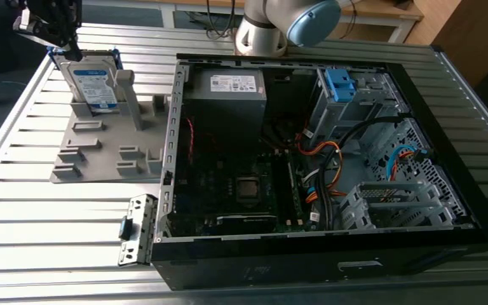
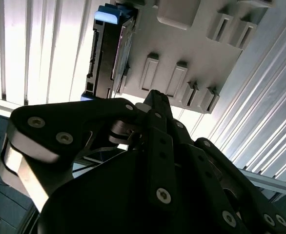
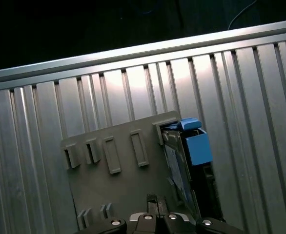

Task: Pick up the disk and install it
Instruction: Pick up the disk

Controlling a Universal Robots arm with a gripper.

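Since the disk stands on edge in a grey holder on the bench, its top edge is free for the pincer poised just above it; the pincer is closed.

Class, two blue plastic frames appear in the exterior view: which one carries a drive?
The one around the disk, upright in the grey stand; the blue bracket inside the computer case is bare.

Black screw-studded tool, silver-blue arm
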